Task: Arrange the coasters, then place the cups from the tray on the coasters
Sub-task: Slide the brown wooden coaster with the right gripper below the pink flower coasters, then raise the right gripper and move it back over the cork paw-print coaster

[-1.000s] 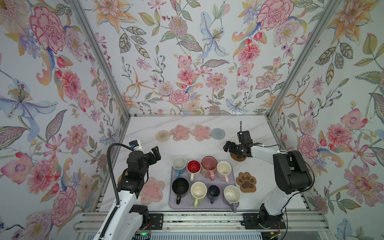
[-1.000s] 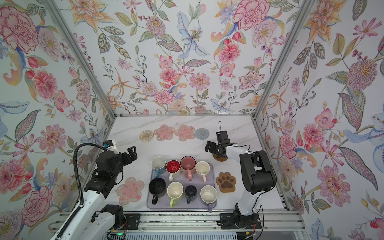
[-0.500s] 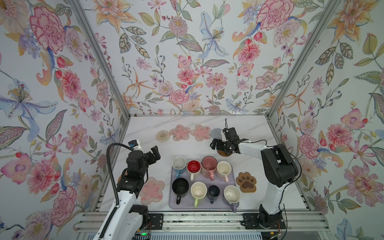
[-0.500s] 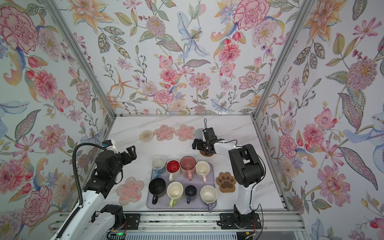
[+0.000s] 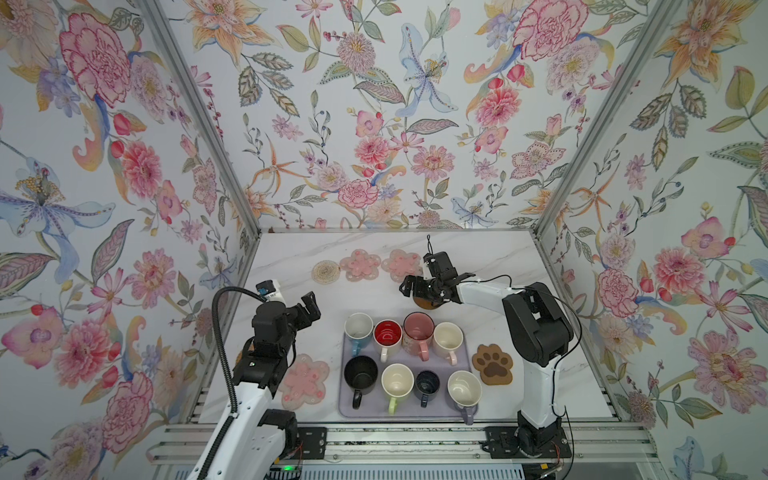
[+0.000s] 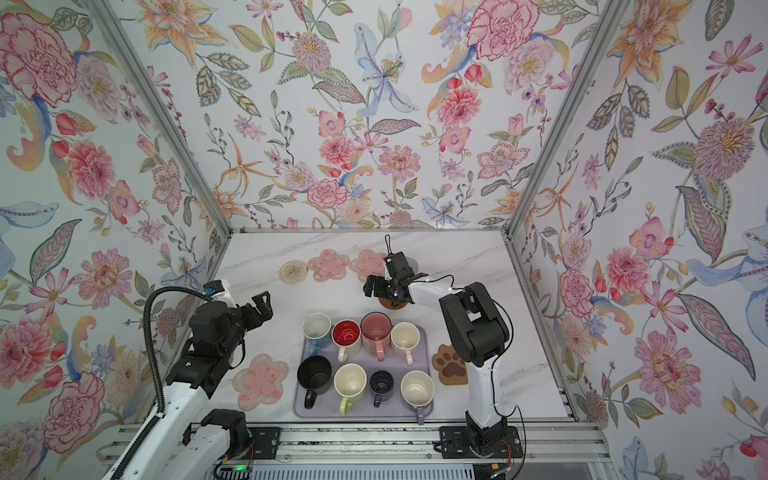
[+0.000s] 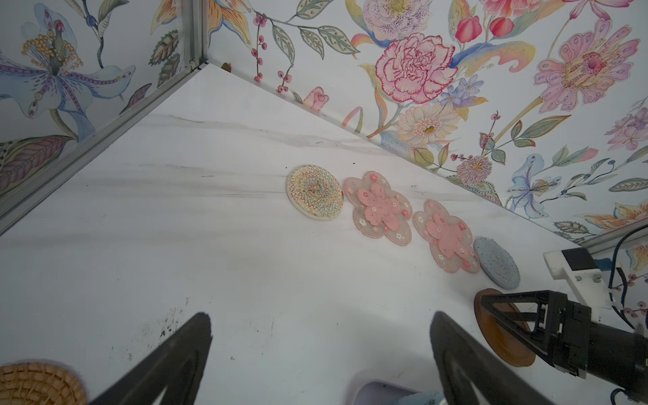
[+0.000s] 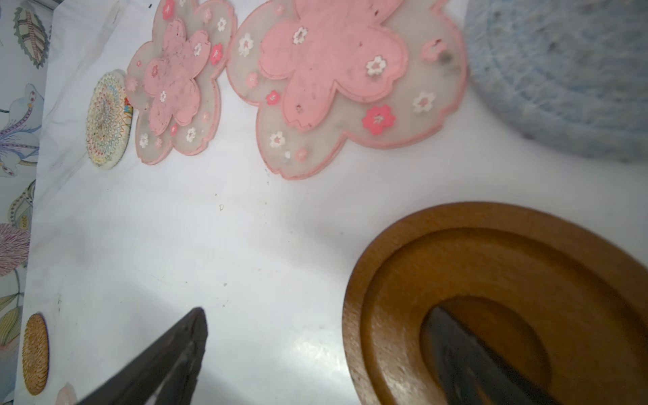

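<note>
You are holding the right claw (image 5: pixel 417 293) just beyond the far edge of the tray (image 5: pixel 440 409), with its jaws standing wide apart and gripping nothing. In the right wrist view one finger (image 8: pixel 473 361) is hanging over the brown disc (image 8: pixel 491 263) and the other over bare counter (image 5: pixel 498 257); whether that finger is touching the disc cannot be told. The disc is lying flat on the counter just past the tray's far edge, close to the pink cup (image 5: pixel 417 328). All eight cups (image 5: pixel 387 334) are sitting on the tray in two rows of four. Farther beyond the tray, four coasters are lying in a line: the beige woven round (image 5: pixel 326 271), a pink flower (image 5: pixel 360 265), a second pink flower (image 5: pixel 401 265) and the grey-blue round (image 7: pixel 496 261). A third pink flower (image 5: pixel 303 381) is lying just left of the tray, and the paw-print coaster (image 5: pixel 493 363) just right of it. The tan woven round (image 7: pixel 38 384) is lying farther to the tray's left, mostly hidden under the left arm. You are keeping the left claw (image 5: pixel 309 305) raised left of the tray, spread and empty.
</note>
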Available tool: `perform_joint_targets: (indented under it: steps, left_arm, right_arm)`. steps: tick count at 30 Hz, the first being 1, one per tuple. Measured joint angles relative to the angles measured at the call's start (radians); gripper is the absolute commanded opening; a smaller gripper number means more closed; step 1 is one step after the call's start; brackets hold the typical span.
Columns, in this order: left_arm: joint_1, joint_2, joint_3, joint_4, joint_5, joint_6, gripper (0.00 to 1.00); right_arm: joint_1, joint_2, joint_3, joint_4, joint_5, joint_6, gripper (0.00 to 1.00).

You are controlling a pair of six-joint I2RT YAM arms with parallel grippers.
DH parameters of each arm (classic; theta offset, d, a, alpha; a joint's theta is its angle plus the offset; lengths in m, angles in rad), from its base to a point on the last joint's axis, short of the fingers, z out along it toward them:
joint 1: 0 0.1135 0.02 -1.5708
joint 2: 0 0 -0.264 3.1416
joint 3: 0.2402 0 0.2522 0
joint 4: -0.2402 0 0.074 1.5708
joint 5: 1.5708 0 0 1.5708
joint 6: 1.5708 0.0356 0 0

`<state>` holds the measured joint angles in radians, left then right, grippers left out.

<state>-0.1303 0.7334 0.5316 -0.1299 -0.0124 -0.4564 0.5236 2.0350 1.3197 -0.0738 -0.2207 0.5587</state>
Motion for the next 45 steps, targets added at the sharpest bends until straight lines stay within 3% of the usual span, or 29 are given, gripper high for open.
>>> perform_joint_targets:
  steps: [13, 34, 40, 45]
  left_arm:
    - [0.0, -0.023, 0.006, -0.013, -0.023, 0.023, 0.99]
    - [0.0, -0.034, 0.006, -0.016, -0.024, 0.045, 0.99]
    - [0.0, -0.036, 0.015, -0.034, -0.017, 0.046, 0.99]
    - [0.0, -0.036, 0.042, -0.058, -0.003, 0.045, 0.99]
  right_arm:
    - [0.065, 0.073, 0.116, -0.04, -0.017, 0.008, 0.99]
    - [0.077, 0.116, 0.214, -0.124, -0.023, 0.005, 0.99]
    - [0.075, -0.006, 0.183, -0.173, 0.01, -0.014, 0.99]
    - [0.035, -0.238, 0.103, -0.167, 0.047, -0.041, 0.99]
